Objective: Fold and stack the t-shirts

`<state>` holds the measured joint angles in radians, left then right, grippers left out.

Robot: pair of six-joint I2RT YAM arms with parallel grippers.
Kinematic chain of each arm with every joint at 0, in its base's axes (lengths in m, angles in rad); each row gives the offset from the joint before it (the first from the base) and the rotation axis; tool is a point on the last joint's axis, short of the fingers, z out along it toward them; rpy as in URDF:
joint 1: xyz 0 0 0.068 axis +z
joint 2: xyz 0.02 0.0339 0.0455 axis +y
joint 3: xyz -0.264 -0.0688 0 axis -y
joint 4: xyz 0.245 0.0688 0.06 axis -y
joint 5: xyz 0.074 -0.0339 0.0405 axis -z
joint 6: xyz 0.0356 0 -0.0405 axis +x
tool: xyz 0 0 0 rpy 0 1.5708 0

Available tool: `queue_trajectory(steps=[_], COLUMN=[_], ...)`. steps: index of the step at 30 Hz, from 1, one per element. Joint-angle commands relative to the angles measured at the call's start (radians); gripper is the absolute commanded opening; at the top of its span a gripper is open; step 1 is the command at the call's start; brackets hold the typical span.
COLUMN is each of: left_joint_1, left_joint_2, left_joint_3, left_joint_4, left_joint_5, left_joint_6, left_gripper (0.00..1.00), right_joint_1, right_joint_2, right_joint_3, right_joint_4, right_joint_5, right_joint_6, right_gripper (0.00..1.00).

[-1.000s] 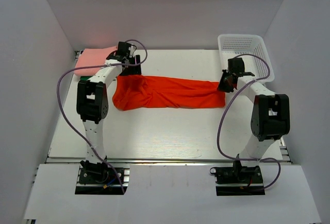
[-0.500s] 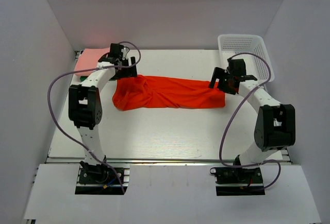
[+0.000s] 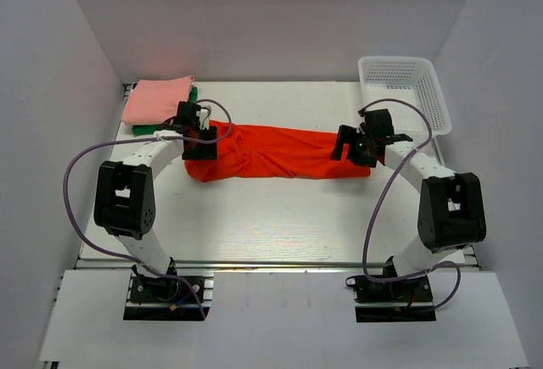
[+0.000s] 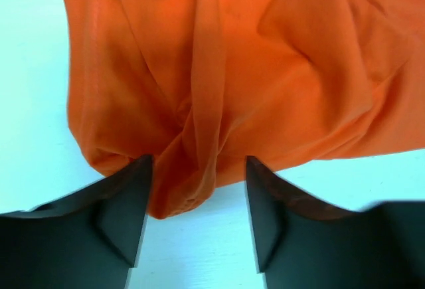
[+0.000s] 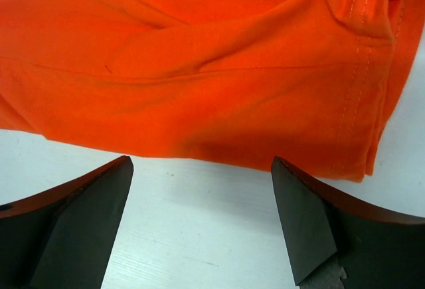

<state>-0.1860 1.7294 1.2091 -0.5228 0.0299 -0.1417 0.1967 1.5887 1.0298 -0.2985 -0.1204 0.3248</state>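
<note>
T-shirts: 3 total. 1 orange-red shirt (image 3: 280,153) across mid counter (image 3: 271,216), nearer far edge. 1 pink shirt (image 3: 157,99) at far-left corner, on top of 1 dark green shirt (image 3: 193,94), only its edges showing. Baskets: 1 white mesh basket (image 3: 399,61), far-right corner. Arms: 2, left arm (image 3: 119,204) & right arm (image 3: 448,204). Grippers: 2, left gripper (image 3: 200,137) & right gripper (image 3: 346,144). Purple cables (image 3: 76,199): 2, 1 per arm.

No readable text anywhere.
</note>
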Motion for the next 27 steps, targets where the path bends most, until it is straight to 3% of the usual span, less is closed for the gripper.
queue_trajectory(steps=[1,4,7,9,10,22,27], left_joint_1=[0.003,0.013,0.013,0.013,0.013,0.072,0.105], left_joint_2=[-0.015,0.021,0.068,0.084,0.094,0.264,0.346], left_joint_3=[-0.010,0.006,0.070,0.105,0.118,0.227,0.314], left_joint_4=[0.044,0.026,-0.020,-0.020,-0.029,-0.112,-0.216], left_joint_5=[0.059,0.017,-0.079,-0.110,-0.110,-0.182,-0.191], left_joint_6=[0.076,0.076,0.050,0.037,0.037,0.048,0.028], left_gripper=[0.64,0.48,0.18,0.09,0.00,0.00,0.09], right_joint_1=[-0.003,-0.002,-0.005,-0.005,-0.005,-0.008,-0.008], right_joint_2=[0.039,0.066,0.089,0.105,0.108,0.243,0.248], right_joint_3=[-0.004,-0.001,-0.004,-0.001,0.000,0.061,0.052], right_joint_4=[0.053,0.052,0.042,0.027,0.025,-0.030,-0.074], right_joint_5=[-0.021,-0.007,0.021,0.057,0.062,0.211,0.274], right_joint_6=[-0.001,0.003,0.008,0.011,0.013,0.048,0.069], right_gripper=[0.90,0.90,0.90,0.90,0.90,0.90,0.90])
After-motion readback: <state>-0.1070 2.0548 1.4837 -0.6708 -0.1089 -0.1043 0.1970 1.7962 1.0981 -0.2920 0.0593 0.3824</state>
